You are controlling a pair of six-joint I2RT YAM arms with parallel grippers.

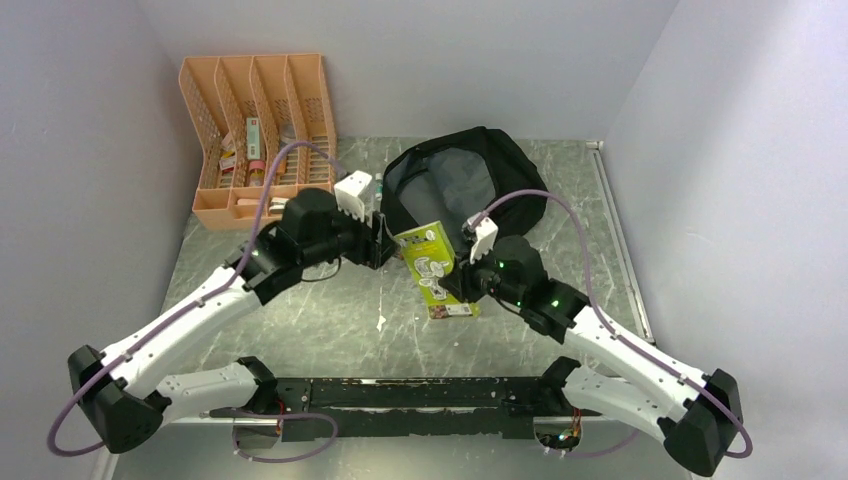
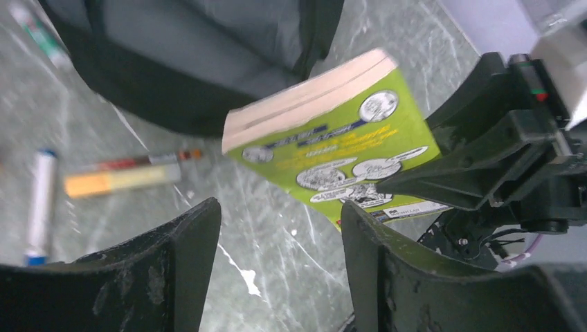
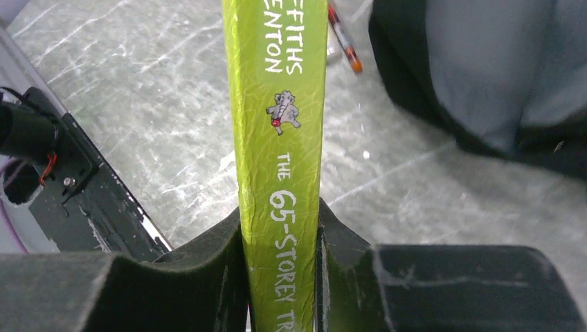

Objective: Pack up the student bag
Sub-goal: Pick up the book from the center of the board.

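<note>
In the upper middle of the top view, your student bag (image 1: 503, 170) lies on the marbled table (image 1: 330, 320), black and rounded, its mouth open with grey lining showing. Just below the bag's front edge, at the centre of the frame, a lime-green paperback book (image 1: 431, 264) is held tilted, its upper end near the bag's rim. Your right gripper (image 3: 280, 238) is clamped on that book: in the right wrist view both fingers press against the green spine, which runs straight up the middle of the picture. Your left gripper (image 2: 280, 242) sits to the left of the book with its fingers spread apart and nothing between them; its wrist view looks past them at the book's cover and page edge, with the bag filling the top of the frame. At the left of that view several pens lie on the table beside the bag, among them an orange marker (image 2: 121, 181) and a white pen with a blue end (image 2: 38, 200). In the upper left of the top view an orange mesh organiser (image 1: 200, 100) stands with small items in its slots.
</note>
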